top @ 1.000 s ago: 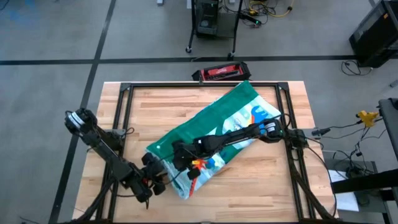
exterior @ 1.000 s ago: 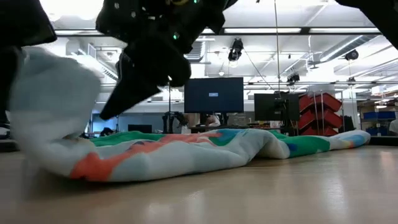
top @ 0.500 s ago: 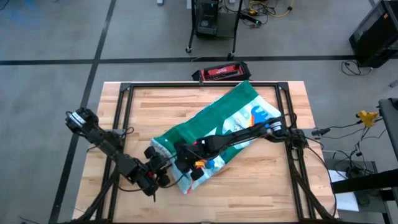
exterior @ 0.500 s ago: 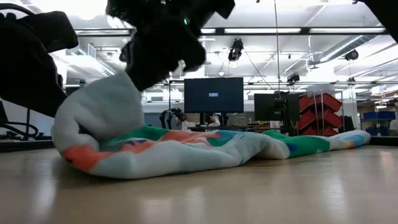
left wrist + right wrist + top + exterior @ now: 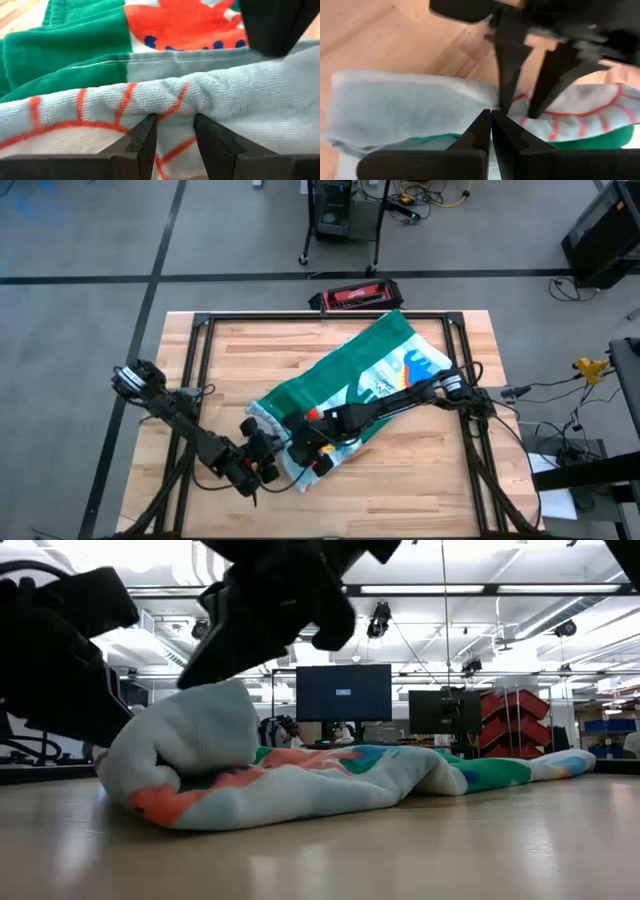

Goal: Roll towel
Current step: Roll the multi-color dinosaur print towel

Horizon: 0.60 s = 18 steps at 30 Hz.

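The towel lies slantwise from the table's far right to its near left, green back and dinosaur-printed pale face both showing. Its near-left end is turned over into a thick pale hump that rests on the cloth below. My left gripper is at that end, shut on the cloth. My right gripper reaches in from the right with its fingers shut, just over the top of the hump and close beside the left fingers. My left gripper pinches a raised ridge of the towel's pale, red-lined face between its two fingers, at the rolled near-left end. It comes in slanting down from the table's near left. The cloth puckers where the fingers meet it, and the hump rests on the towel's lower layer. My right gripper has its shut fingertips at the hump's top. I cannot tell whether they touch it or catch a layer.
A red and black box lies at the table's far edge. Black frame rails run along the table's sides and back. Bare wood shows at the far left and near right.
My left gripper has gone down and toward the table's right, carrying the towel's near-left end with it. That end stood raised and has come over onto the cloth as a lower hump. My right gripper has shifted slightly right and up, staying shut.
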Tool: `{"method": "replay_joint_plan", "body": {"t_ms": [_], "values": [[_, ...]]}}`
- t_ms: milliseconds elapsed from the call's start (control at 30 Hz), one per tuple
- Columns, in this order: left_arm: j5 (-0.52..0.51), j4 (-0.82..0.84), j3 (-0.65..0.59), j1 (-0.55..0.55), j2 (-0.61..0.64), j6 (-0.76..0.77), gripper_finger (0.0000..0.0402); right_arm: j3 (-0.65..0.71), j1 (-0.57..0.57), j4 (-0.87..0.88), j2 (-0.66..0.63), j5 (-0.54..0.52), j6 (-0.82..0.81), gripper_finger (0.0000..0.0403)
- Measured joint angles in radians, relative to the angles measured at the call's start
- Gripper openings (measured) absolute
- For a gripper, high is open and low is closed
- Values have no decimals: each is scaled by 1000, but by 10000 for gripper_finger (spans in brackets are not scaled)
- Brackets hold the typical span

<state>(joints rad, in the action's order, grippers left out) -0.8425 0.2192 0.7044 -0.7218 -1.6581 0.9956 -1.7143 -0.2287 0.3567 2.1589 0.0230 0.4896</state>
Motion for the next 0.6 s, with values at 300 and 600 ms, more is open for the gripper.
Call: {"method": "replay_joint_plan", "body": {"t_ms": [300,600], "values": [[-13,5,0,4,-23,24,119,156,-12,-235,-31,260,-36,0],[-42,16,0,6,-17,38,119,396,11,-627,-18,465,-167,0]]}}
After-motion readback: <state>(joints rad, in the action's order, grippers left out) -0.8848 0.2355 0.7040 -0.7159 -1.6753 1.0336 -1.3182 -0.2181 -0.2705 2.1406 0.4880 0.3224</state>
